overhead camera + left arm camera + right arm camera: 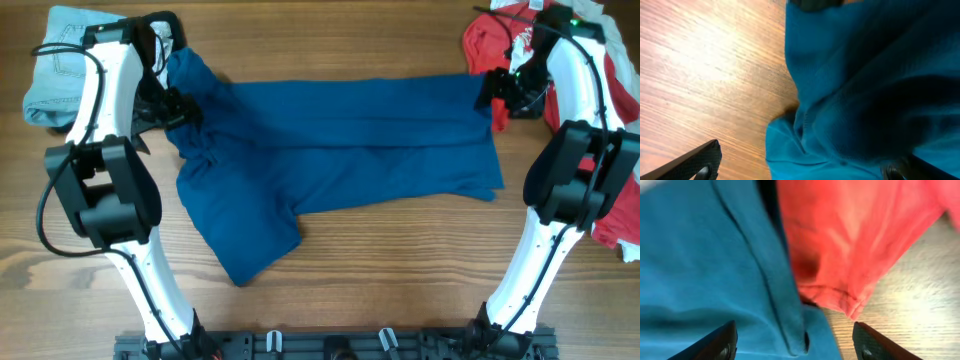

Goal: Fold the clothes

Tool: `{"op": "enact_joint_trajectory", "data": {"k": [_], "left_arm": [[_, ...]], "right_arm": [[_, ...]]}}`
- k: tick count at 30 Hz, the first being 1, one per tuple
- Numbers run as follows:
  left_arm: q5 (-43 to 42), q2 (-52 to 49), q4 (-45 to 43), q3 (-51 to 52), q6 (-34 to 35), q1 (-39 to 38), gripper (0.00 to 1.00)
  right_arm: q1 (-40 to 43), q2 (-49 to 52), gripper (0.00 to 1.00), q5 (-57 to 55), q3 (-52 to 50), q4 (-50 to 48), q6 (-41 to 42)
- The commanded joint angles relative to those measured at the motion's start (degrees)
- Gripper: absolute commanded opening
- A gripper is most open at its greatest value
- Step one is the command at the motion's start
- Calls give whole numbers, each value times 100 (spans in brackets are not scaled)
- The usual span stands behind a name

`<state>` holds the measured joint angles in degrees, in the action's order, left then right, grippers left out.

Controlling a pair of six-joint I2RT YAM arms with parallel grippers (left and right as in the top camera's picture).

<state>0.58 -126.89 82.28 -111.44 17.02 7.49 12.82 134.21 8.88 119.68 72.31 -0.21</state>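
- Fabric of the blue shirt [350, 140] lies spread along the counter [380, 285] in the overhead view, stretched from one arm to the other, with a flap reaching toward the near edge.
- In that view the left fingers [182, 106] sit over the shirt's bunched left end and the right fingers [497, 95] over its right end. The red T-shirt [495, 35] lies just beyond the right fingers, and folded jeans [55, 70] lie beyond the left arm.
- In the left wrist view the left fingers [702, 160] are spread wide and pinch nothing. One tip hangs over bare wood, well apart from the cloth. The other tip shows at the far corner, where the shirt [865, 85] lies against it or just above it. The rumpled shirt fills the space between them and ahead of them.
- In the right wrist view the right fingers [722, 345] are also spread, gripping nothing. One tip is over the blue shirt [700, 265], the other over bare counter [920, 300]. The shirt's folded edge runs between them, nearer the first tip.
- Ahead of the right fingers the red T-shirt [840, 240] touches the blue edge.
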Motion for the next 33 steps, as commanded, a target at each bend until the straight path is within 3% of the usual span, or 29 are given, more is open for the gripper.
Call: {"op": "enact_joint_trajectory", "data": {"k": [1,11,20,28,33], "left_arm": [[74,837,-227,17,-9,26,100],[247,994,-1364,17,-192,271,100],[138,92,-3445,17,-1381,391,100],[-52,-848,-3901,17,-1373,682,100],[-442,-1462,-4186,17,-1759,859,100]], "right_arm": [[0,-254,75,562,492,20,-232],[-7,-415,77,708,520,-142,-389],[-96,-415,75,726,511,-302,-343],[-96,-415,77,629,509,-146,-216],[-96,-415,77,439,509,55,-168]]}}
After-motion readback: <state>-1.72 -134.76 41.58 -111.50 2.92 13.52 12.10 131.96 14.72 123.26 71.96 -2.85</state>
